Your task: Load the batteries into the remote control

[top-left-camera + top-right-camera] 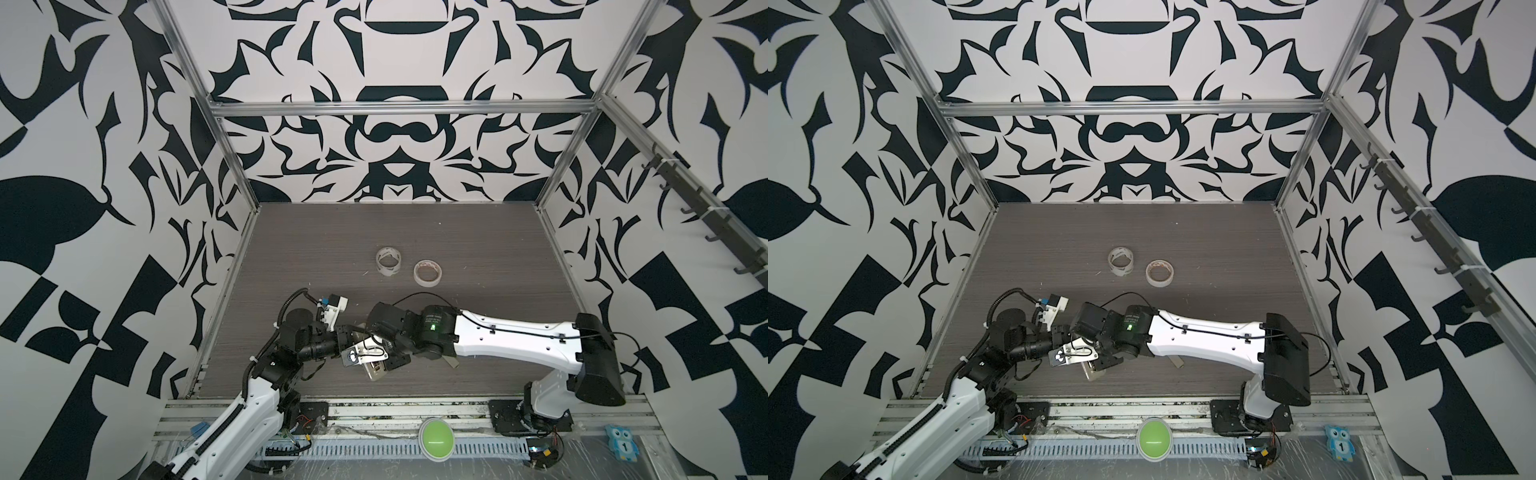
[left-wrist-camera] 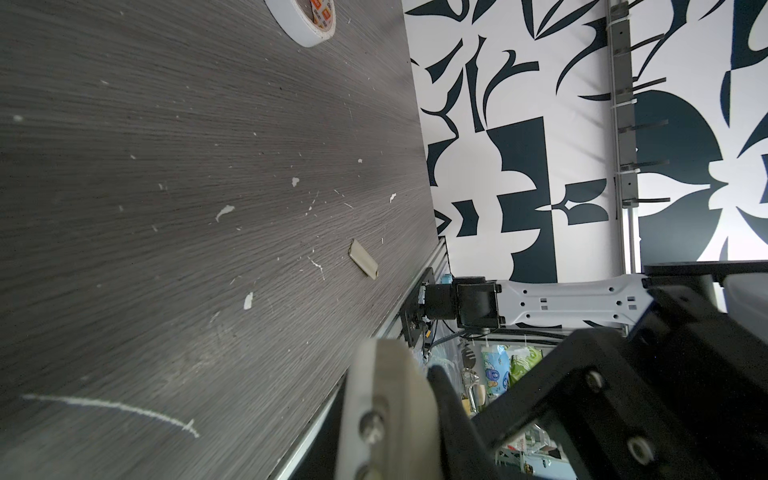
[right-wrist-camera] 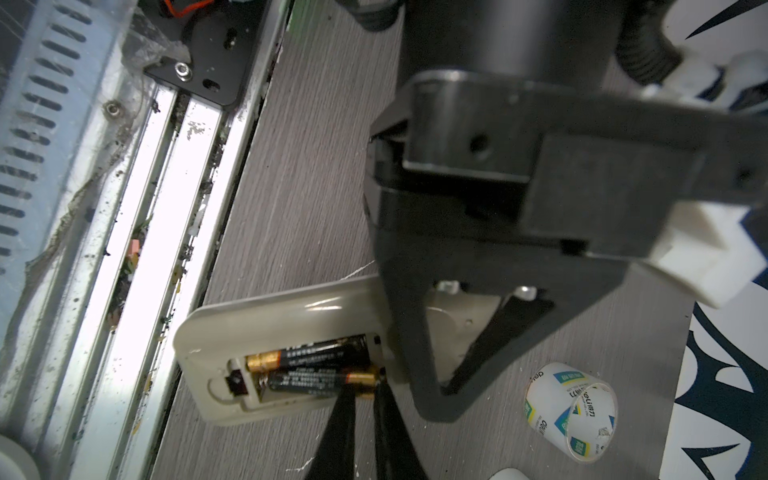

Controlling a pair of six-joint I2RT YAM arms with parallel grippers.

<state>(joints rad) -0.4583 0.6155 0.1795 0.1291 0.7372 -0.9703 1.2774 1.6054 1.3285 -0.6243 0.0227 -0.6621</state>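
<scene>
The remote control [image 3: 291, 316] is held back up in the air near the table's front edge with its compartment uncovered. It is also seen in both top views [image 1: 374, 369] [image 1: 1090, 372]. Two dark batteries with gold ends lie side by side in the compartment, one [image 3: 307, 352] further in and one [image 3: 311, 380] nearer the rim. My right gripper [image 3: 368, 384] is nearly shut, its two thin black tips resting on the gold end of the nearer battery. My left gripper [image 3: 436, 395] is shut on the remote's other half. In the left wrist view the remote's beige edge [image 2: 386, 415] sits against a black finger [image 2: 451, 415].
A beige battery cover [image 1: 451, 361] [image 2: 363, 259] lies loose on the table, under the right arm. Two tape rolls [image 1: 388, 261] [image 1: 428, 273] stand mid-table. The front aluminium rail [image 3: 166, 208] runs along the table's front edge. A green button [image 1: 436, 438] sits on the front ledge.
</scene>
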